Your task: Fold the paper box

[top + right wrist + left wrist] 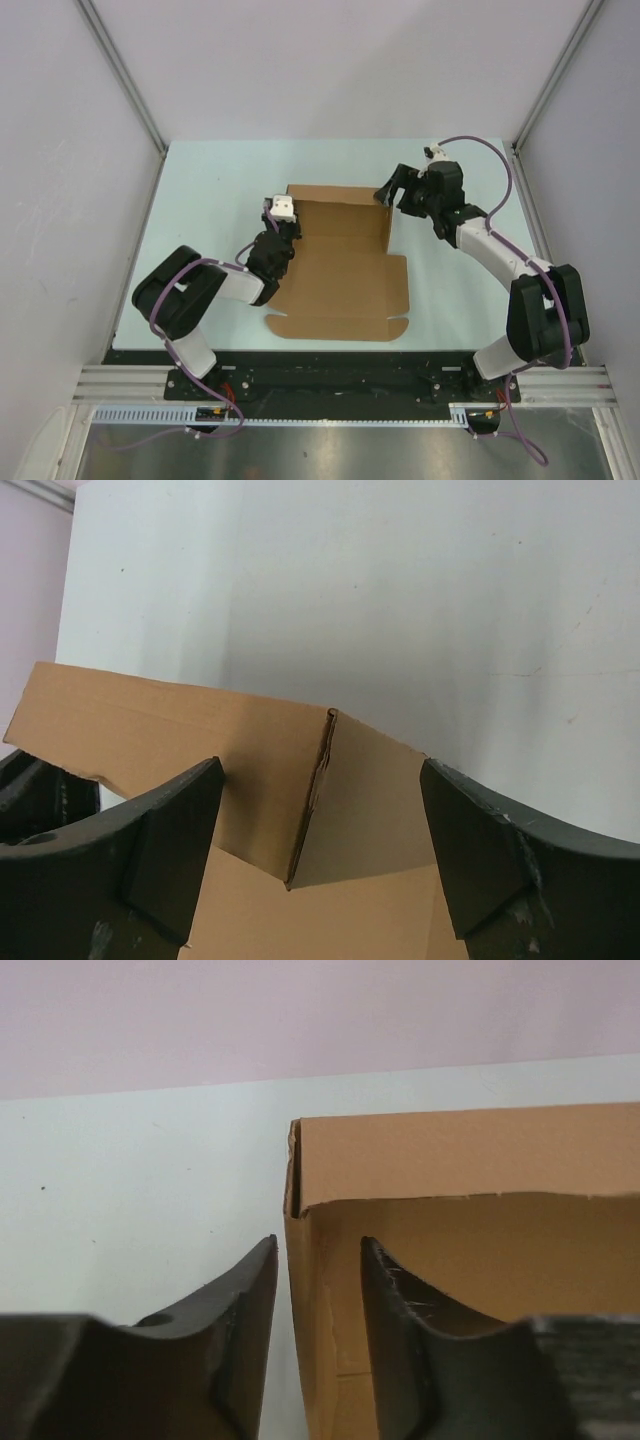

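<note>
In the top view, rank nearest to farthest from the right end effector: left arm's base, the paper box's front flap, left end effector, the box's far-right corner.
1. raised far-right corner of the paper box, beside the right end effector.
2. left end effector, at the far-left wall.
3. front flap, near edge.
4. left arm's base, bottom left.

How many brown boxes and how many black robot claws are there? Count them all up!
Brown paper box: 1
Black grippers, the left gripper and the right gripper: 2
Total: 3
</note>
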`<state>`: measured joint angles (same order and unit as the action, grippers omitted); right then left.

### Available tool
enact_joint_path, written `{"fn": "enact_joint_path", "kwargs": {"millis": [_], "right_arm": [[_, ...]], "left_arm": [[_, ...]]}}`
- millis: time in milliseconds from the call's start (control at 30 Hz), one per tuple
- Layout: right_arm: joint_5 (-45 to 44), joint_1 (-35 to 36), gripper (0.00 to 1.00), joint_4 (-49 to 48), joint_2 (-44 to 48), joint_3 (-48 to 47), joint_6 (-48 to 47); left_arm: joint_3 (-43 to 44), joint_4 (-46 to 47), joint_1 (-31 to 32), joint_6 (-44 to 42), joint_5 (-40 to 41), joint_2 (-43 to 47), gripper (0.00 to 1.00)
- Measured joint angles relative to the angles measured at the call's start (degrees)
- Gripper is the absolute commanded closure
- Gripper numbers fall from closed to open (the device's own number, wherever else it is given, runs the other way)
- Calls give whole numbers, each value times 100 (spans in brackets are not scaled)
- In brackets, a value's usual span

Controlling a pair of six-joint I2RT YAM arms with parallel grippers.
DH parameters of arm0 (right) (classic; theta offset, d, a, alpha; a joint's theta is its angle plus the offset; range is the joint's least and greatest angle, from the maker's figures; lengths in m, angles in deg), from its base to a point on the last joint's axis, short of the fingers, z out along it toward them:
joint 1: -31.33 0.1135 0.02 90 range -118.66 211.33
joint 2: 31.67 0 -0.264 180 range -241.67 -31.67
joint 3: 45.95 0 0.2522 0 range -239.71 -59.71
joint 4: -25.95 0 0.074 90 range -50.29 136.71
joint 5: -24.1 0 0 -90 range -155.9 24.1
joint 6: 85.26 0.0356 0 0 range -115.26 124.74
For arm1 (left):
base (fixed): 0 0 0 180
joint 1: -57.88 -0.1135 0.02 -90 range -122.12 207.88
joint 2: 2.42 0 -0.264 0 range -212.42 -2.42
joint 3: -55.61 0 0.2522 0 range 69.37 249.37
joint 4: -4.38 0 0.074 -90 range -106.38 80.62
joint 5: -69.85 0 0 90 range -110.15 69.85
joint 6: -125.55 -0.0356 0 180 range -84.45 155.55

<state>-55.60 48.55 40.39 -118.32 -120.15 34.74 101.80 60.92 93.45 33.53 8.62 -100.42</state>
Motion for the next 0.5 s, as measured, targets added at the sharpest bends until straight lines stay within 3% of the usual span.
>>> {"fn": "enact_joint_path", "kwargs": {"millis": [67,167,500], "right_arm": [[28,9,17,-61,-26,0,-2],[52,4,17,-142,-26,44,-2],[90,-20,17,-529,-26,227,-4]], "left_arm": [[0,-13,9,-7,-2,4,28],[-4,-68,26,-7,2,39,18],[-334,-710,46,33,-81,1169,15]]}}
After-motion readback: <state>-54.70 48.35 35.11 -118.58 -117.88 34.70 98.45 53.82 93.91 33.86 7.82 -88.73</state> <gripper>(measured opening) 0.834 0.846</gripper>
